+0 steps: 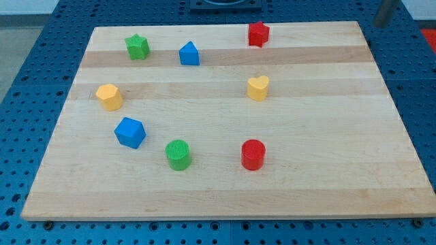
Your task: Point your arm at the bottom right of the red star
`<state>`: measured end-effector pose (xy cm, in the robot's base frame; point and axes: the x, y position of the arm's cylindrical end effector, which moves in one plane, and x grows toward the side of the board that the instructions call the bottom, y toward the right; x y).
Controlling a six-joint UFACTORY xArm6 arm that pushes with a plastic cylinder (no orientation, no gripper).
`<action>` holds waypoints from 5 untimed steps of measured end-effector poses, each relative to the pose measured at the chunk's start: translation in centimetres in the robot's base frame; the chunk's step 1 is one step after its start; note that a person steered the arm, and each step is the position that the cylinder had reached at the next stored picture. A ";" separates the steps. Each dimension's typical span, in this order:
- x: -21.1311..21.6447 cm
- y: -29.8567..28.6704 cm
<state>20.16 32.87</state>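
The red star [258, 33] sits near the top edge of the wooden board [327, 136], right of centre. A dark rod enters at the view's top right corner. My tip [379, 25] is just beyond the board's top right corner, far to the right of the red star and slightly above it. It touches no block.
A green star [137, 47] and a blue triangle [189, 54] lie at the top left. A yellow heart [257, 88] lies below the red star. A yellow hexagon [109, 96], blue cube [130, 132], green cylinder [178, 154] and red cylinder [253, 154] lie lower down.
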 end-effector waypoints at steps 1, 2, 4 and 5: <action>0.0 -7.5; 0.7 -15.1; 3.7 -10.0; 9.7 -13.3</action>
<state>29.88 19.55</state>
